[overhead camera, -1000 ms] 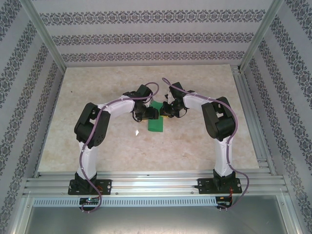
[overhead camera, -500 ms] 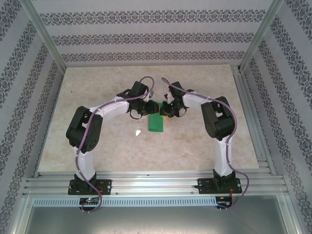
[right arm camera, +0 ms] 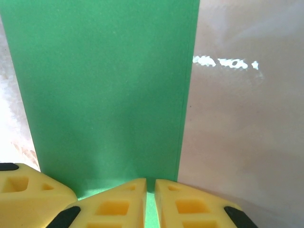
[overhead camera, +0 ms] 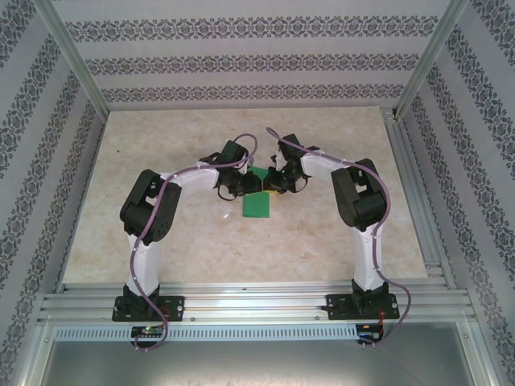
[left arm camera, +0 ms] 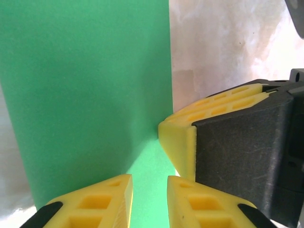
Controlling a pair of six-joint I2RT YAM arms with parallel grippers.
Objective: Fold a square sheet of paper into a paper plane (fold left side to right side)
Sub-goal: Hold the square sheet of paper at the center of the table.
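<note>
Green paper, folded to a narrow strip, lies in the middle of the table, with both arms meeting over its middle. From above the jaws are too small to read. Up close, the left gripper stands slightly parted over it. The right gripper is nearly pressed together, with green showing in the slit.

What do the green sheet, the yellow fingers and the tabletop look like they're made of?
Sheet: thin paper by the look, matte, evenly green; a fine double line at its right edge suggests two layers.
Fingers: probably moulded or printed plastic, matte yellow with hollow pockets.
Tabletop: pale marbled pattern with glossy light spots, perhaps laminate or film; unsure.
</note>
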